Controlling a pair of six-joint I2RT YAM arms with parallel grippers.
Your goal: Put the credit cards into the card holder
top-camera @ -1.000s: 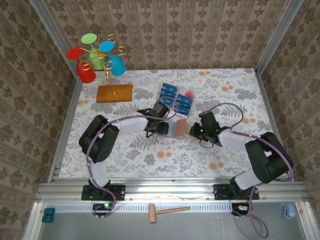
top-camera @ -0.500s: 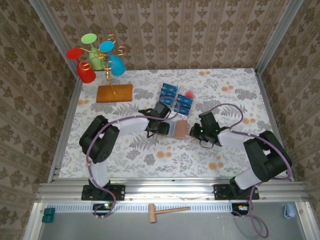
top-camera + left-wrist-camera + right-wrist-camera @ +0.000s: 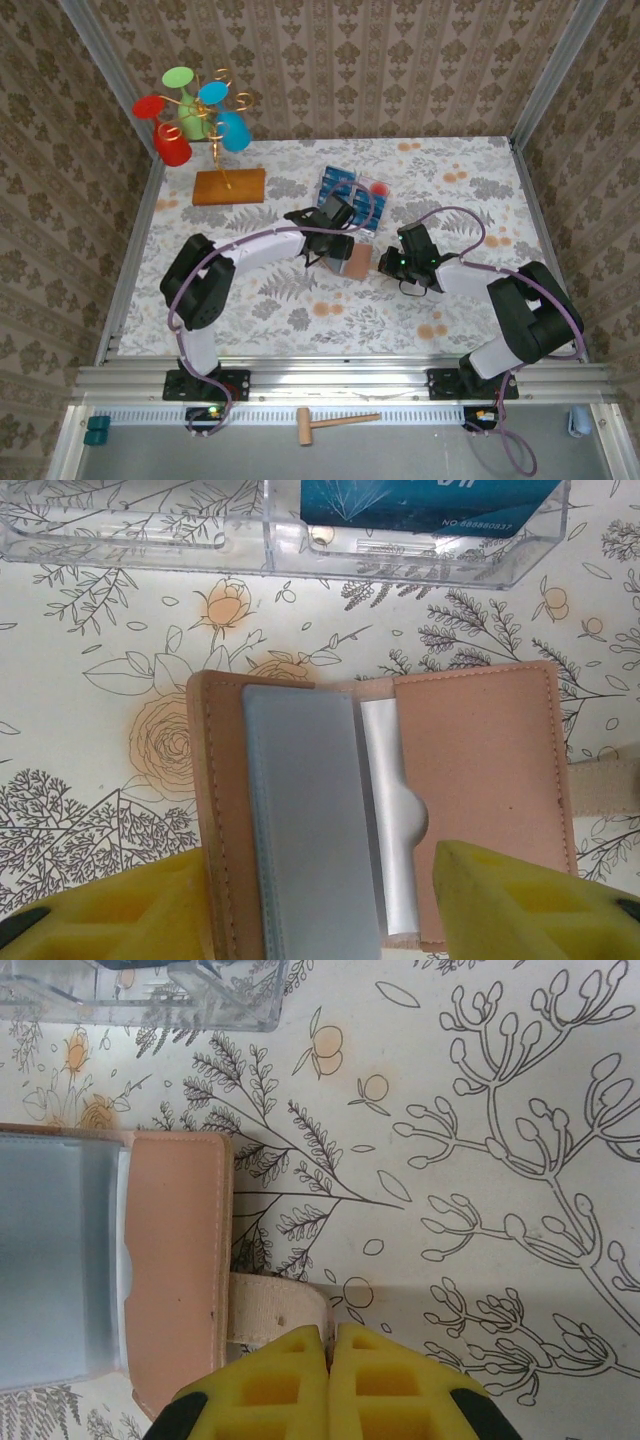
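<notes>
The card holder [image 3: 480,780] lies open on the floral table, its greyish-blue inner flap [image 3: 310,820] facing up; from above it is the tan square [image 3: 358,265] between the arms. My left gripper [image 3: 315,865] hangs open just above it with yellow fingers [image 3: 520,900] either side of the flap, gripping nothing. My right gripper [image 3: 330,1332] is shut on the holder's cream strap [image 3: 275,1305] at its right edge. Blue credit cards [image 3: 350,190] sit in the clear tray [image 3: 300,550] just beyond the holder; one card [image 3: 430,500] shows at the top.
A wooden slab [image 3: 229,186] with a gold stem carrying coloured cups [image 3: 190,115] stands at the back left. The tray has a red spot [image 3: 379,187]. Patterned walls close in the table. A small wooden mallet [image 3: 335,423] lies below the front rail.
My left gripper has moved right and away from me, coming over the card holder and nearer the tray. The right gripper has stayed at the strap.
</notes>
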